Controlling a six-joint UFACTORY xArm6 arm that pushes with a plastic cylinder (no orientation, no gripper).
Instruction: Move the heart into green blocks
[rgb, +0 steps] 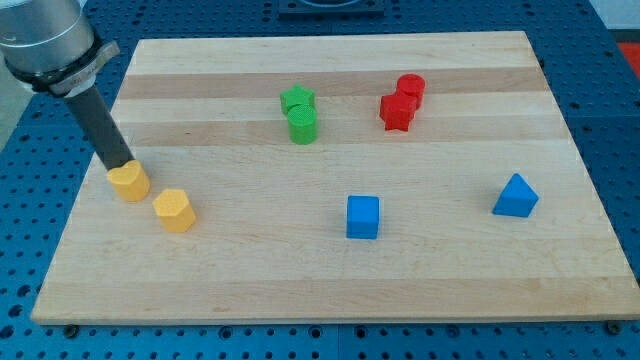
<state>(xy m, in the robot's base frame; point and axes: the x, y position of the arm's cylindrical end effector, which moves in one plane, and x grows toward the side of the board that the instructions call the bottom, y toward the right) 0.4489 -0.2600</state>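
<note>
nearest the view's bottom: blue cube (363, 217), flat on the wooden board (330, 285), a little right of centre. further right and slightly higher, blue triangular block (515, 196), well apart from the cube. at the view's left, two yellow blocks close together but not touching: yellow block lower right (174, 210), hexagonal, with flat sides, and yellow heart-like block upper left (129, 182), near the board's left edge. my tip (121, 165) touching or just above the top-left side of that upper yellow block; contact not certain. no gripper on the arm, only the dark rod, so nothing to spread or pinch. towards the view's top, green star (297, 99) touching green cylinder (302, 124) just below it, well apart from both yellow blocks. right of those, red cylinder (410, 87) touching red star-like block (396, 111) at its lower left.
</note>
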